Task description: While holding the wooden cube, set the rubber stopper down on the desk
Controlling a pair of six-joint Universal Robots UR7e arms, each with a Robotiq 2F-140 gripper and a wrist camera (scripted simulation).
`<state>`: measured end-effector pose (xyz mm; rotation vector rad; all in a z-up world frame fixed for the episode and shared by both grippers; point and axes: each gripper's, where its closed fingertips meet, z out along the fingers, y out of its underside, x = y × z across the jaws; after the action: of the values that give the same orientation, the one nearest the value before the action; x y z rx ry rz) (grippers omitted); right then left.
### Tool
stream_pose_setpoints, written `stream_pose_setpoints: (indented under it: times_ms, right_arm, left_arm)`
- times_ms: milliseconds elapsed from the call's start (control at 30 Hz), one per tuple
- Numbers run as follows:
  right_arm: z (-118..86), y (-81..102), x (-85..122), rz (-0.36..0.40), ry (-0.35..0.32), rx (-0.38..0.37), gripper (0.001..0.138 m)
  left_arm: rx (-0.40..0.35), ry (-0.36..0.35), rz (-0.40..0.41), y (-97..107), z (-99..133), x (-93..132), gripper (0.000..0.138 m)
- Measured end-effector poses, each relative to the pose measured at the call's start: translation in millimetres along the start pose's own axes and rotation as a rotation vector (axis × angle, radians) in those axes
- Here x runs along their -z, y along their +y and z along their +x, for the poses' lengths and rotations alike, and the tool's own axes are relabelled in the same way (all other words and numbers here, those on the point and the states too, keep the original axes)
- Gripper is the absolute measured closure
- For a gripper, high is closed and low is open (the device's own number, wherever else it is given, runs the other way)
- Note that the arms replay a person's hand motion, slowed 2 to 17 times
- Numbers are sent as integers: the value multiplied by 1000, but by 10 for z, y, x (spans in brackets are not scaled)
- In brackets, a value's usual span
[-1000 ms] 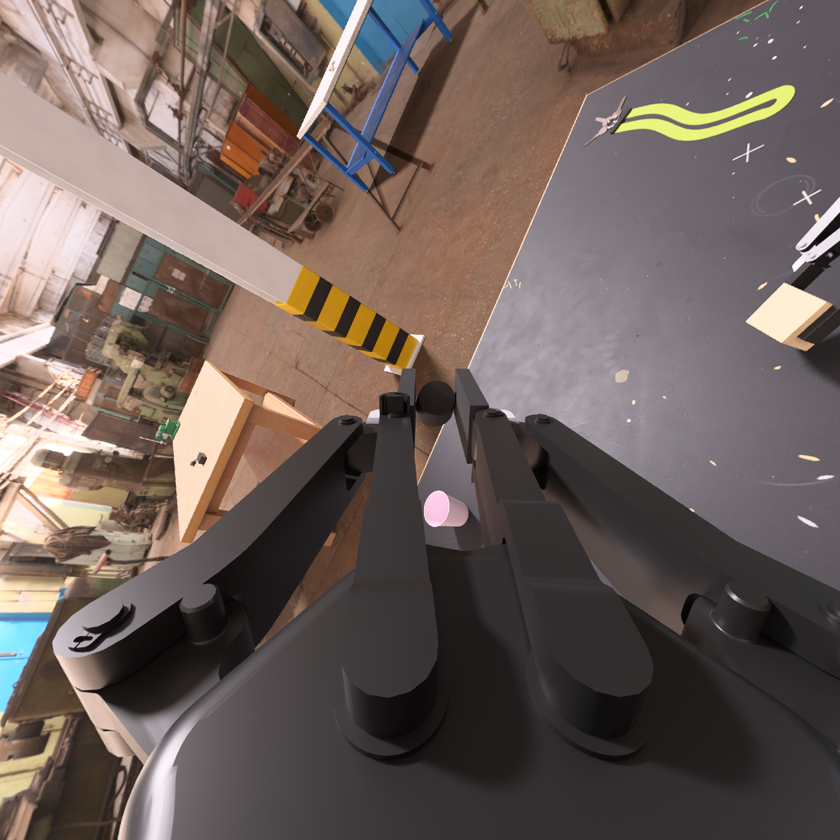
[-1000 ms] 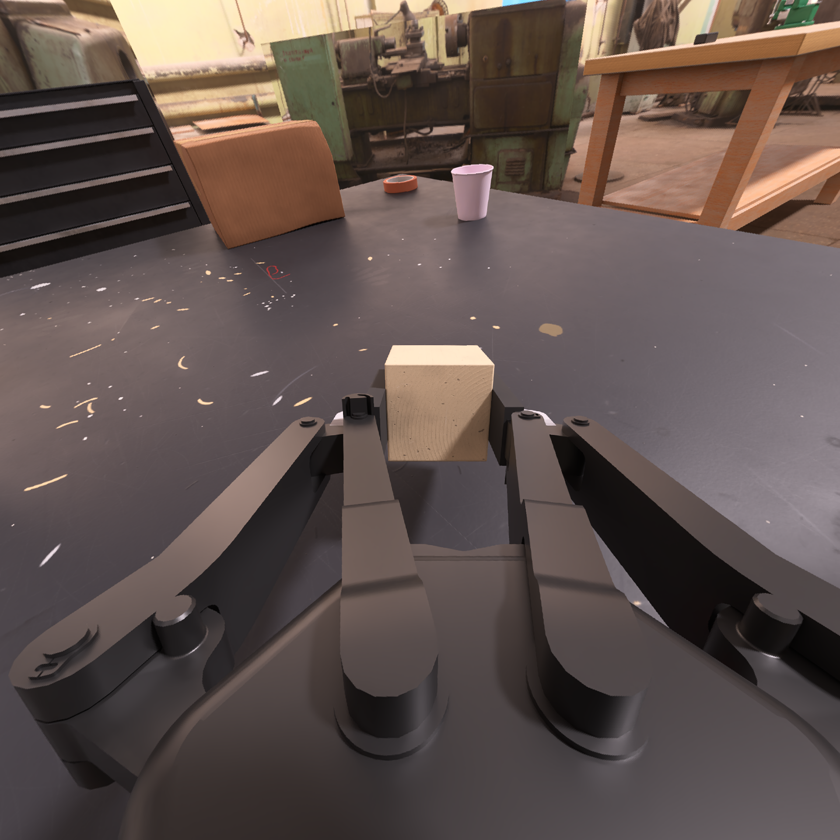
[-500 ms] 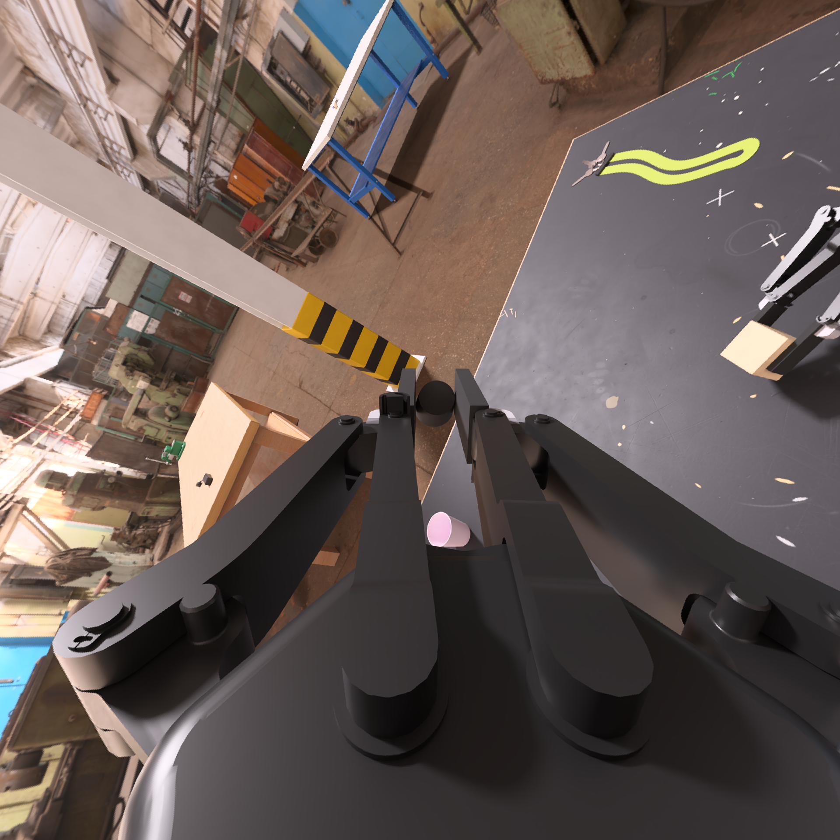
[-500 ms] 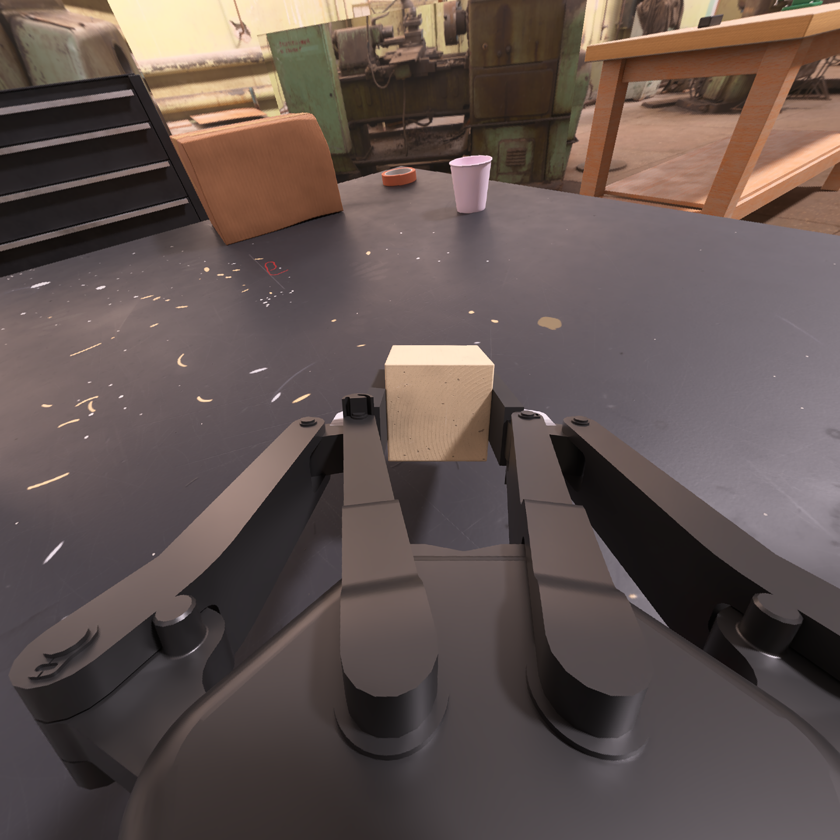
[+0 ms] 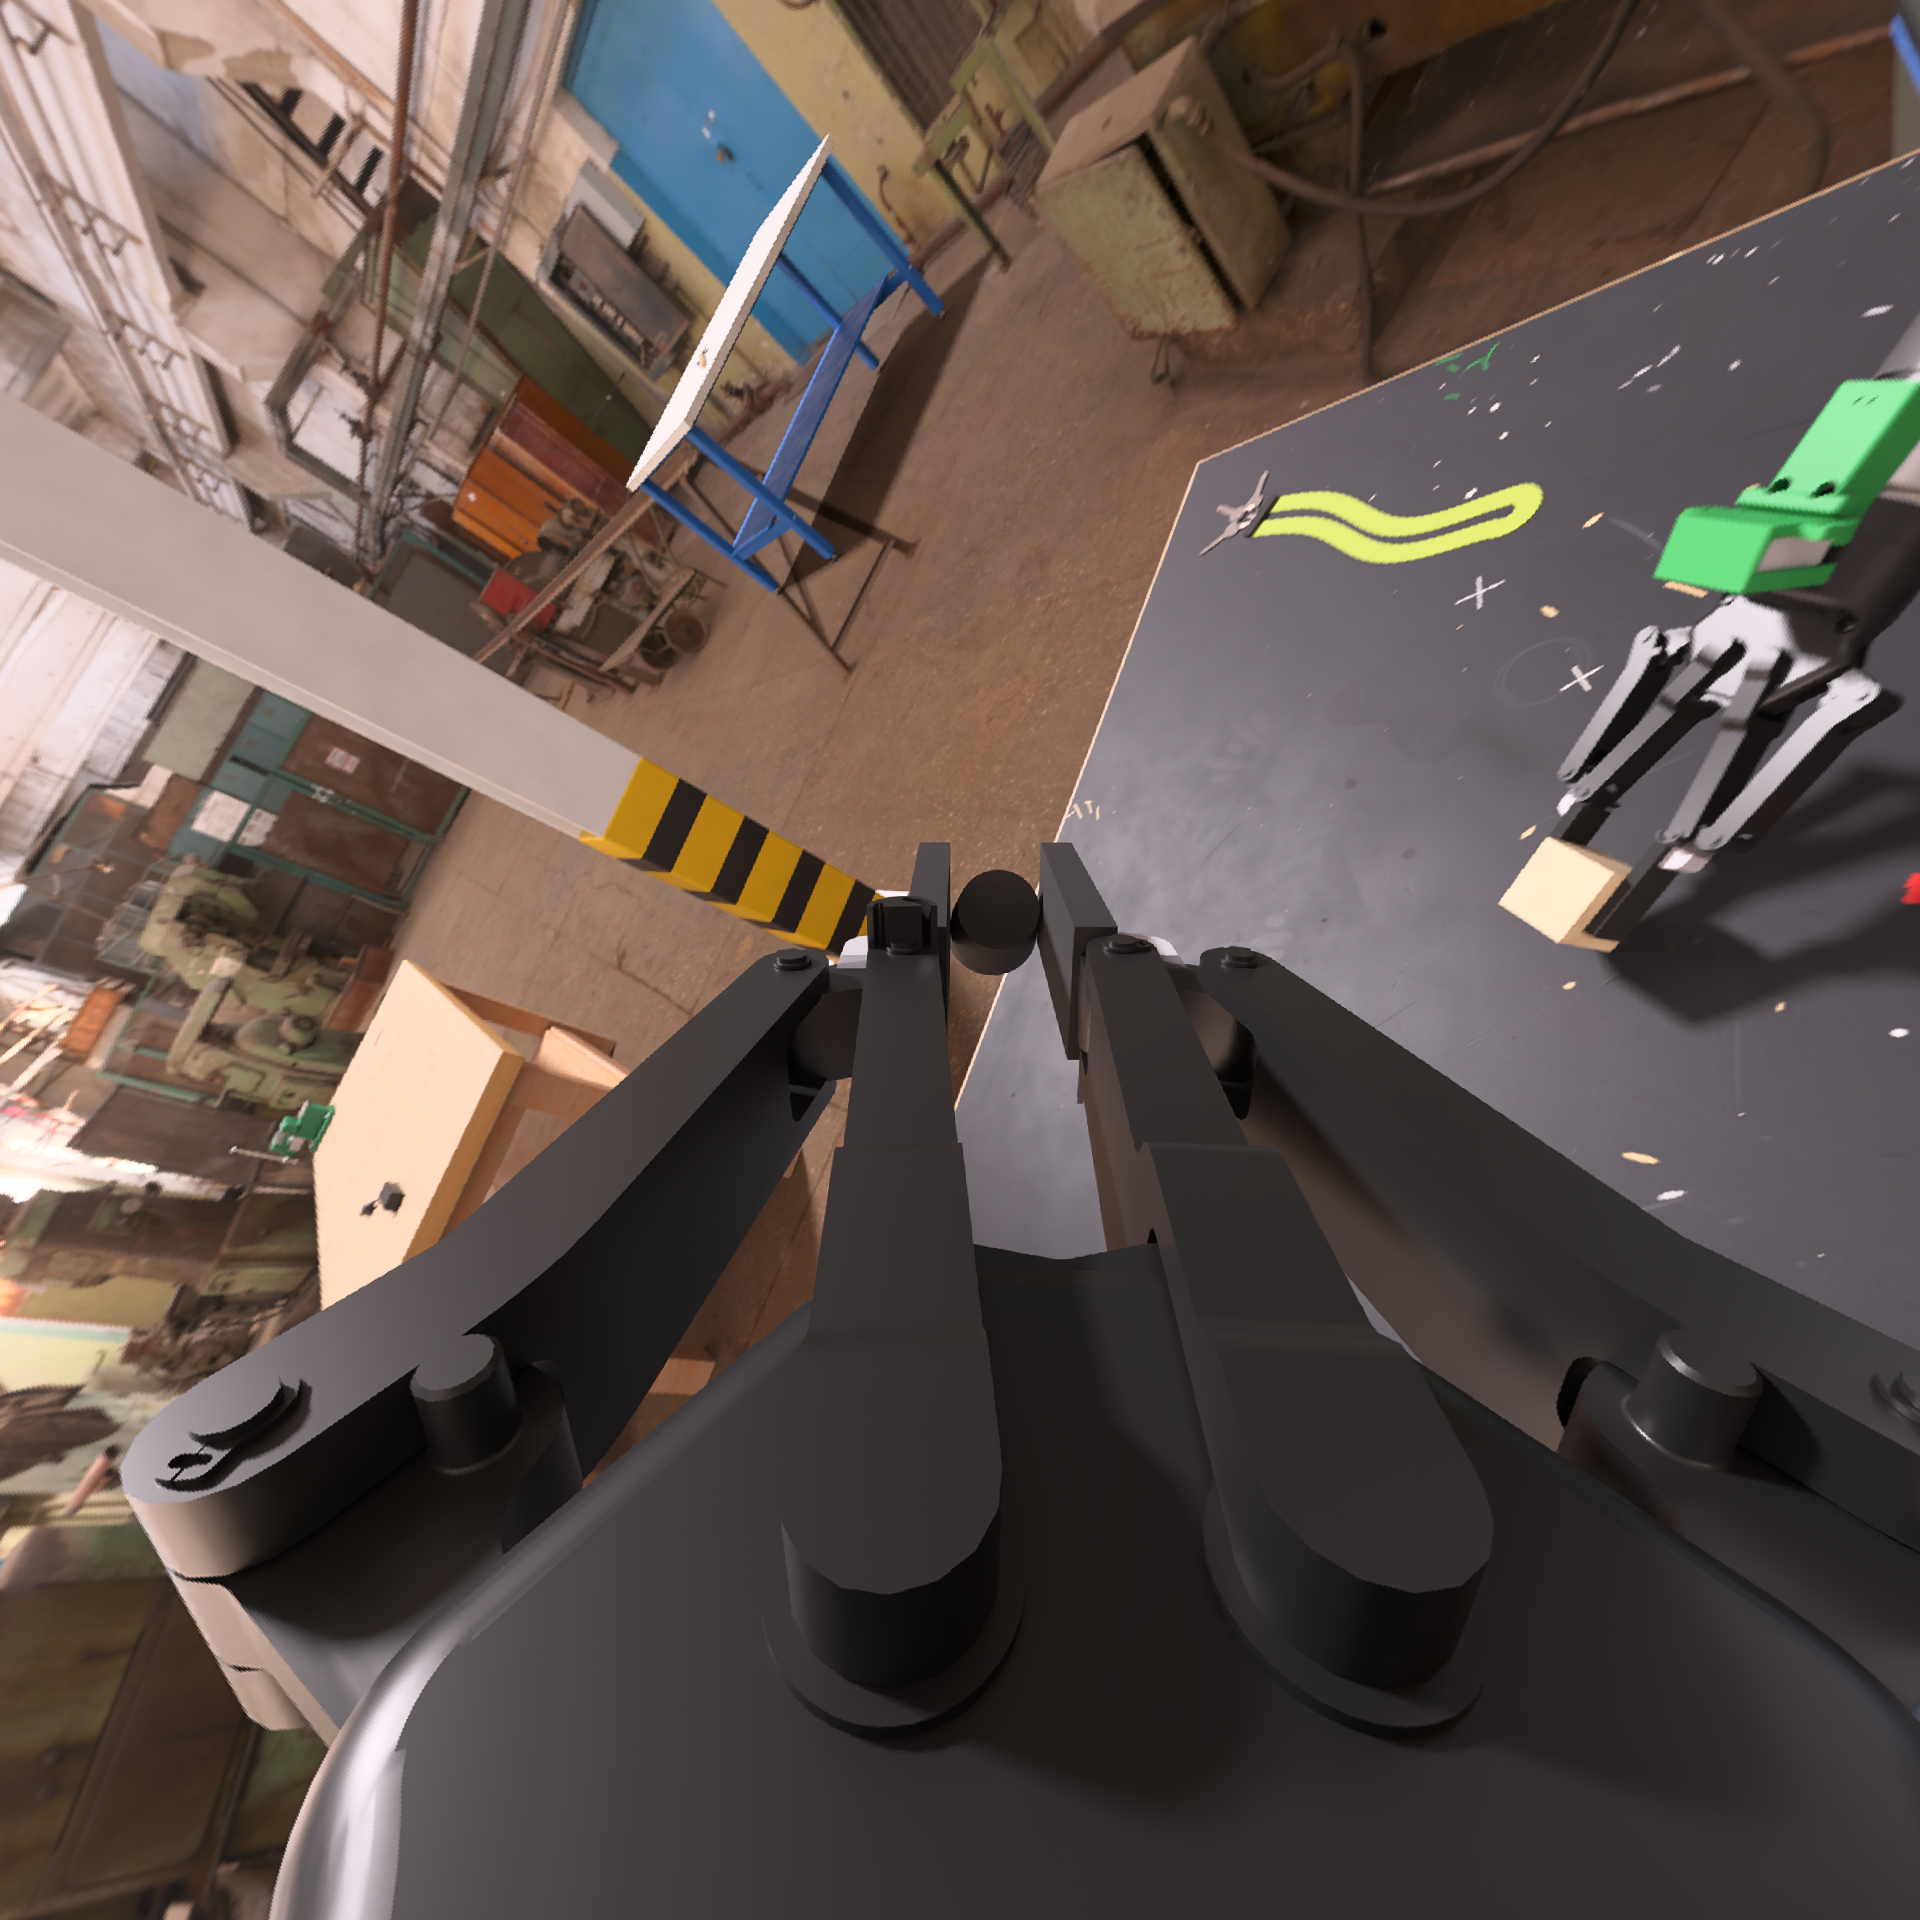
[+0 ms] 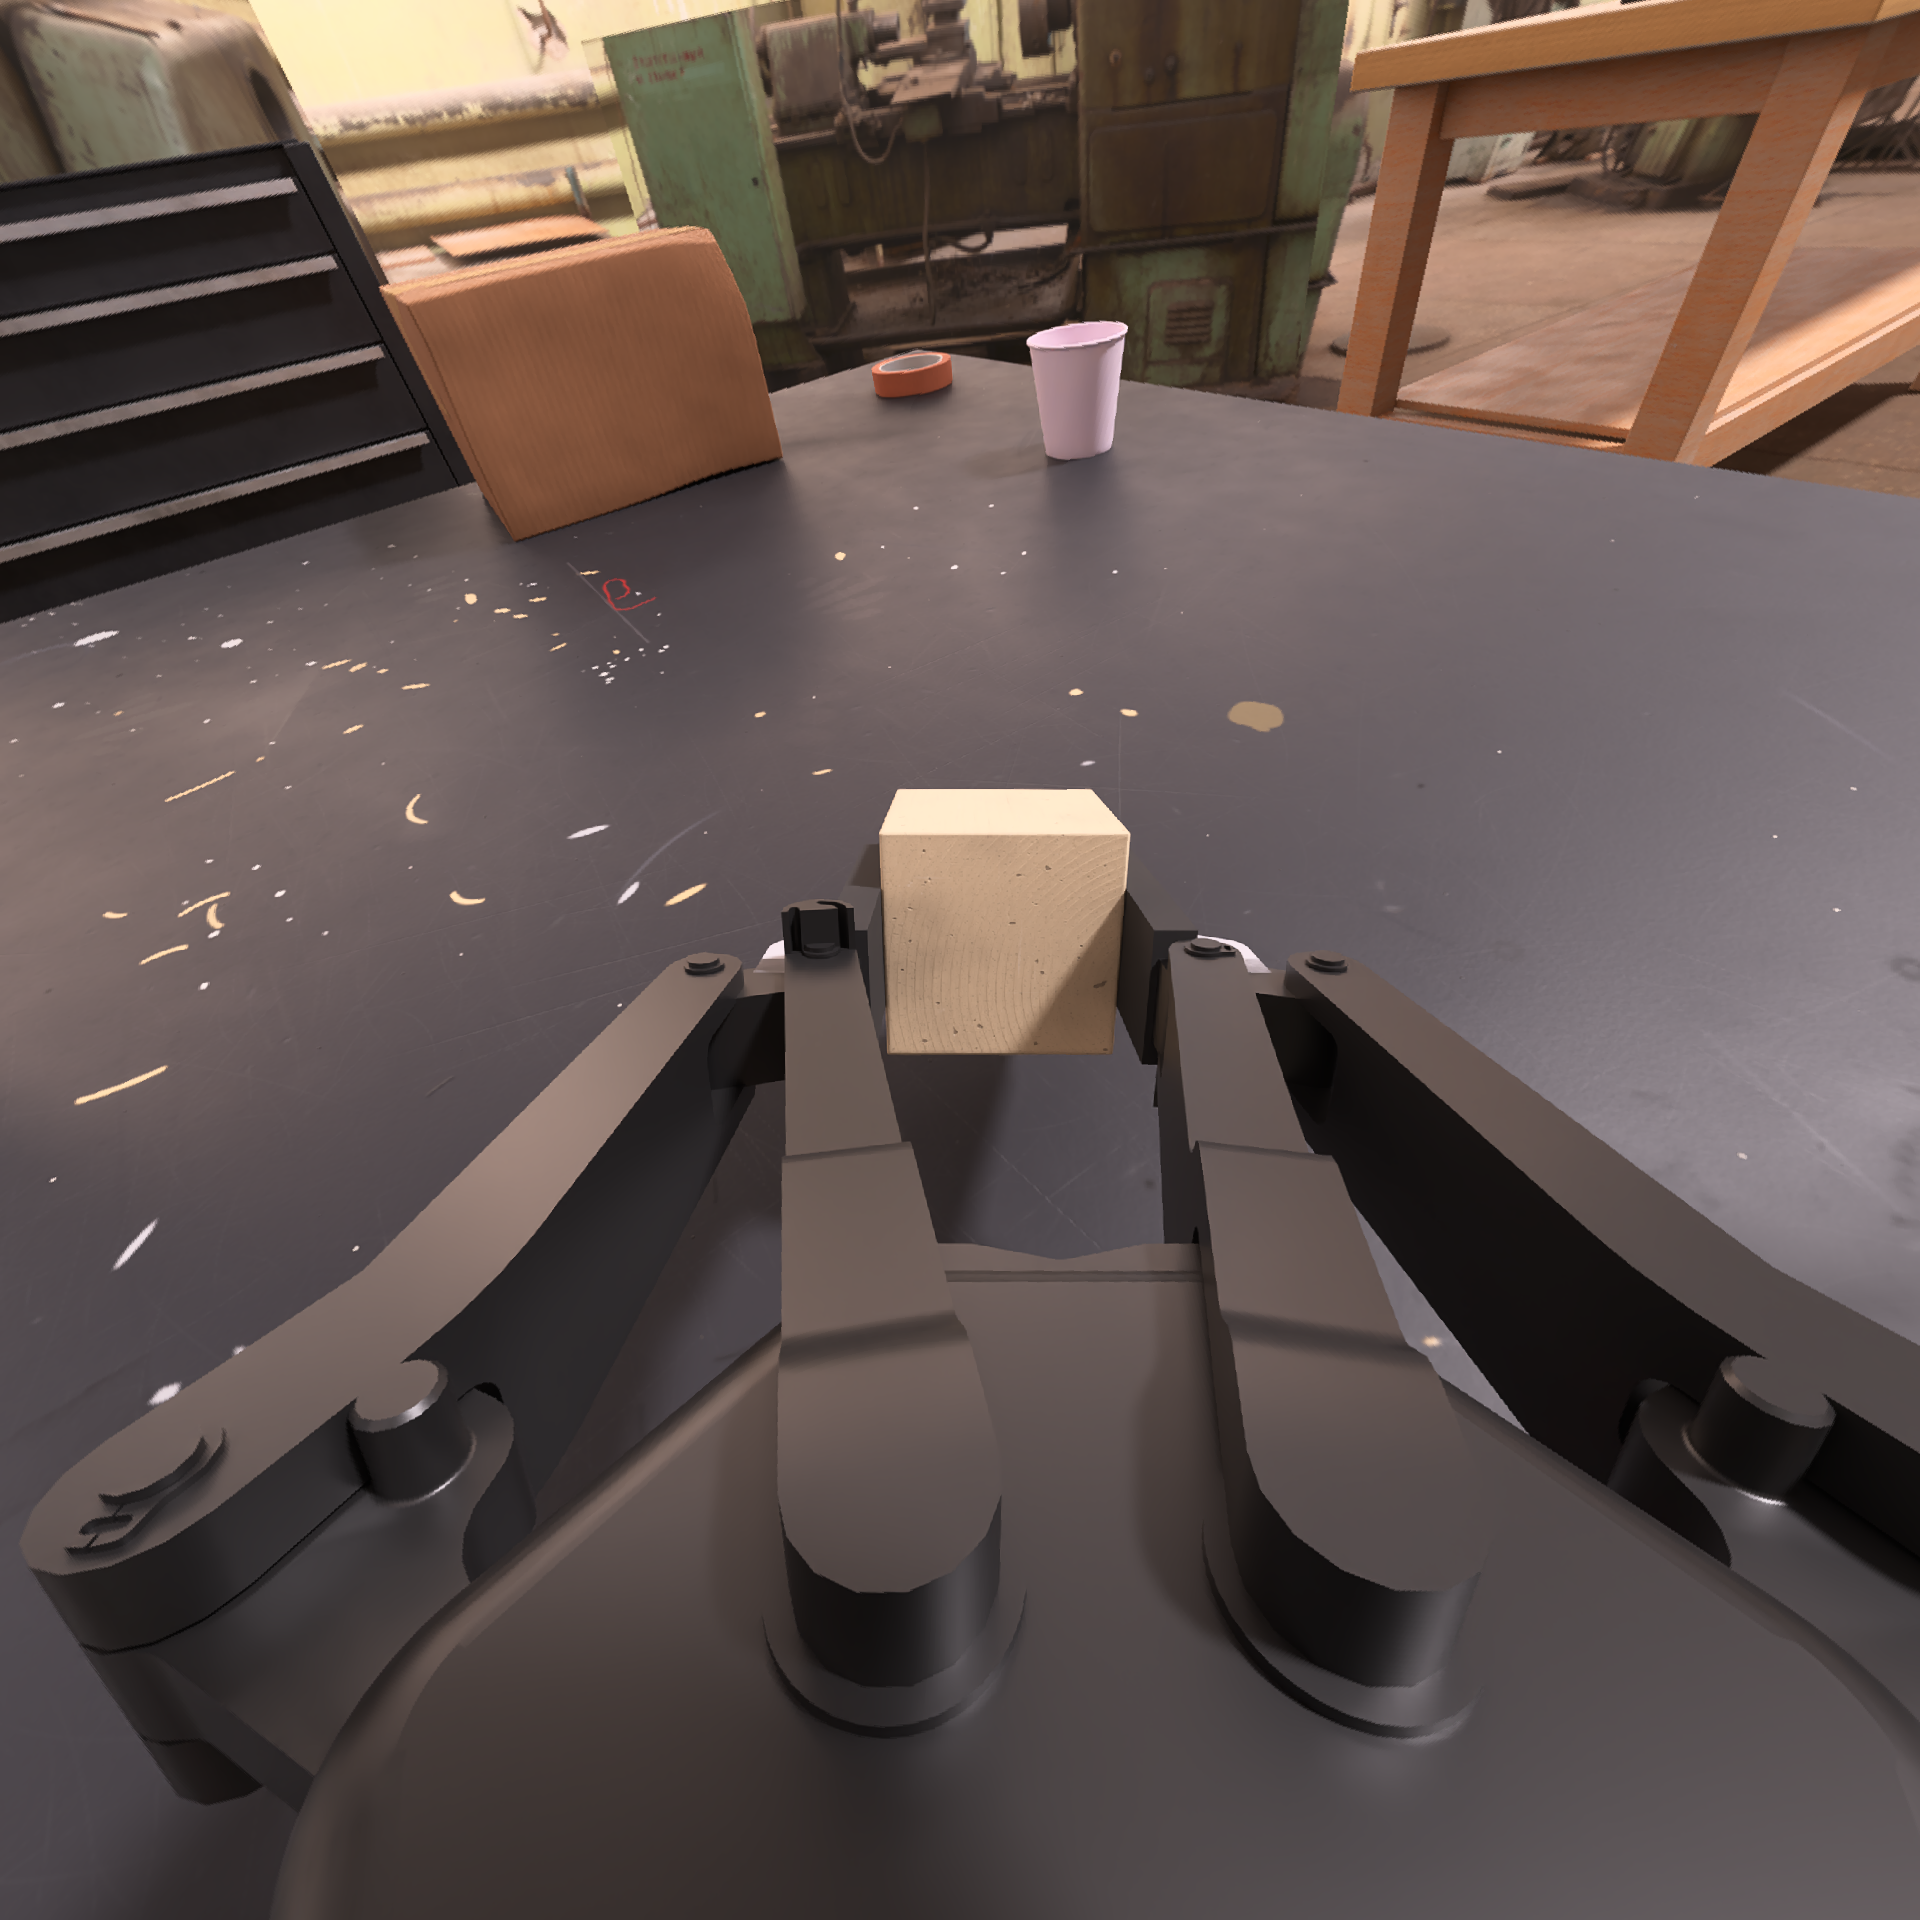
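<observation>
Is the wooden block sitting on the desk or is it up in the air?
Apart. In the left wrist view the block, pinched by the right gripper, hangs above the desk, its shadow lying separately beside it.

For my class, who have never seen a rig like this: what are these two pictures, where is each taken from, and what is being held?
Each picture comes from a camera on a robot arm's wrist, looking along its two dark fingers. In the left wrist view, the left pincer is shut on a small black rubber stopper, up in the air near the edge of the dark desk. Farther off you see the other arm. In the right wrist view, the right pincer grips a pale wooden cube above the desk. At the far end stand a pink cup, an orange tape roll and a brown box.
</observation>
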<state>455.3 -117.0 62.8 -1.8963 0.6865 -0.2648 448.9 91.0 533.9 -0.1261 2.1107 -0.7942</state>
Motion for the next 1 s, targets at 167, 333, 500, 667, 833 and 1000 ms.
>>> stream_pose_setpoints:
  times_ms: [167, 333, 500, 667, 833, 1000]
  right_arm:
    - [12, 15, 7, -8, -4, -5, 88]
    - [20, 31, 16, -17, -10, -10, 88]
    - [33, 48, 27, -27, -13, -13, 88]
    - [48, 68, 38, -37, -15, -15, 88]
    - [60, 83, 51, -45, -19, -18, 88]
    - [79, 93, 68, -48, -22, -23, 88]
  left_arm:
    - [10, 39, 40, -152, 93, 59, 115]
    - [11, 65, 62, -261, 180, 98, 115]
    - [27, 104, 94, -369, 287, 126, 115]
    - [40, 139, 113, -445, 404, 135, 115]
    - [42, 173, 121, -493, 537, 122, 115]
    - [64, 221, 132, -526, 691, 86, 115]
